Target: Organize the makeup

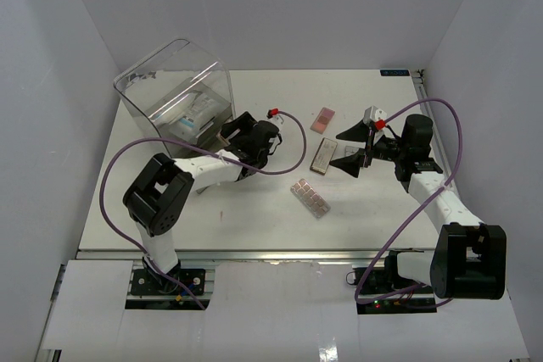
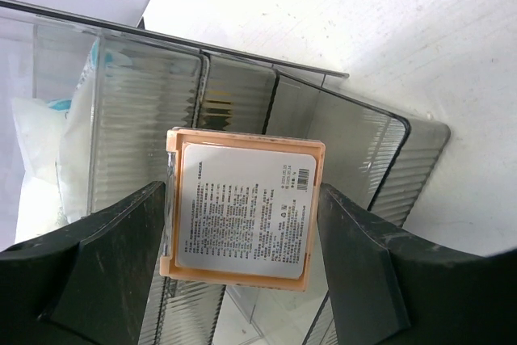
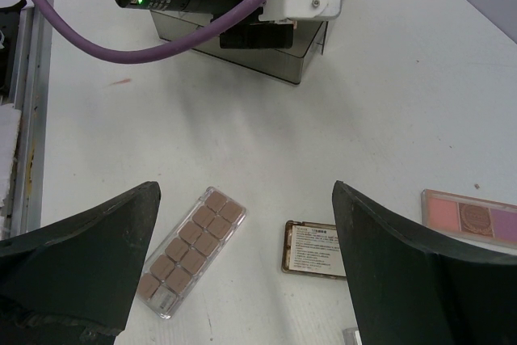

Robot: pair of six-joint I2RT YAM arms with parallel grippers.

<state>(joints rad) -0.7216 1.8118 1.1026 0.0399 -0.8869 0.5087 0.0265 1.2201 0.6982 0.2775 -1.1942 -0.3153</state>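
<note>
Nothing legible; label print too tiny on peach compact (image 2: 242, 212)

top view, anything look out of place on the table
Several makeup pieces lie loose at mismatched angles outside the clear box, among them the pink palette, the brown palette with its label side up, and the multi-pan strip lying diagonally. Nothing looks spilled or broken.

Bright, even light from above fills all three views; the white worktop (image 1: 254, 218) carries only faint, soft shadows. The ribbed clear plastic box (image 2: 137, 135) gleams palely (its contents look smeared behind the ribs). Print on the peach-framed square palette (image 2: 242, 212) is too fuzzy to read; the black tool fingers (image 3: 73, 264) lose detail.
</note>
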